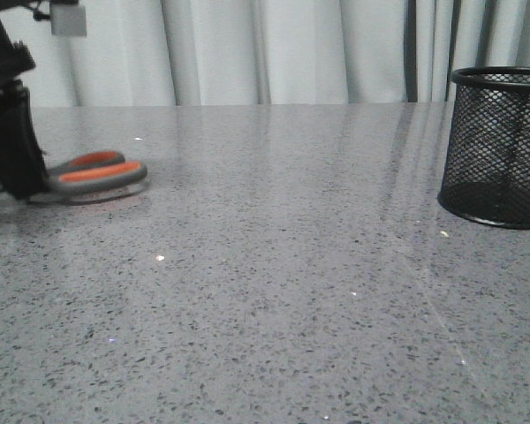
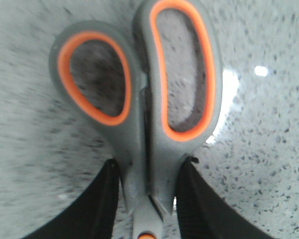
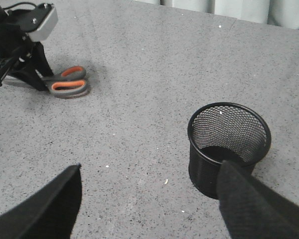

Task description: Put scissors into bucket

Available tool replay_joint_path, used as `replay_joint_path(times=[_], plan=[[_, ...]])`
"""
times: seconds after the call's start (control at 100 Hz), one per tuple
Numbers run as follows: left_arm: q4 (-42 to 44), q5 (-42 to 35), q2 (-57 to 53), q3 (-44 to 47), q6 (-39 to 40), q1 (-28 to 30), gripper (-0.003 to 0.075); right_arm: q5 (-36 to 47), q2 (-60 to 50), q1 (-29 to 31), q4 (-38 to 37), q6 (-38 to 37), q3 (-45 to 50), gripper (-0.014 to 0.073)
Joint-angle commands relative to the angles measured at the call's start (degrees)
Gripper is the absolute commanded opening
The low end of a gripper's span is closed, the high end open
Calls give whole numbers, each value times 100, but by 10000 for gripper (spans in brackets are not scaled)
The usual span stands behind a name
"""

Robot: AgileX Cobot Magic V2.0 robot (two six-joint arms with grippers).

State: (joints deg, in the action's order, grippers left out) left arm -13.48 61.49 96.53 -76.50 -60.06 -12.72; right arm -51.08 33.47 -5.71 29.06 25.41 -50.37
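Observation:
The scissors (image 1: pixel 97 172), grey handles lined in orange, are at the far left of the table, handles pointing right. My left gripper (image 1: pixel 16 163) is shut on them. In the left wrist view the two black fingers (image 2: pixel 102 199) press both sides of the neck of the scissors (image 2: pixel 139 124) just below the finger loops; the blades are hidden. The black mesh bucket (image 1: pixel 499 146) stands upright at the far right and looks empty. My right gripper (image 3: pixel 150 167) is open and empty above the table, with the bucket (image 3: pixel 226 144) beside one finger. It also sees the scissors (image 3: pixel 67 82) and the left gripper (image 3: pixel 37 82).
The grey speckled table (image 1: pixel 274 265) runs between the scissors and the bucket. A pale curtain (image 1: pixel 274 49) hangs behind the table's back edge. The left arm's black body and a small grey box (image 1: pixel 69 19) are at the upper left.

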Motion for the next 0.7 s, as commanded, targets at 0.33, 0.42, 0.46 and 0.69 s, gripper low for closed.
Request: replay_joint_path(times=[0.33,0.42,0.46,0.69], plan=[[-949,-764,-1429,-464,-5,-282,60,512,54,-16,1580,215,-188,510],[-920,-858,-1664,-590,-63,-655,60,597,76,-16,2615,921,-188,510],[-908,-858,-1734,-652,-108,-876,60,626,126,-16,3127,1203,-188,510],[-385,-964,-1931,-977,-108,-2187,60,706,560,-16,4298,2384,-188,512]])
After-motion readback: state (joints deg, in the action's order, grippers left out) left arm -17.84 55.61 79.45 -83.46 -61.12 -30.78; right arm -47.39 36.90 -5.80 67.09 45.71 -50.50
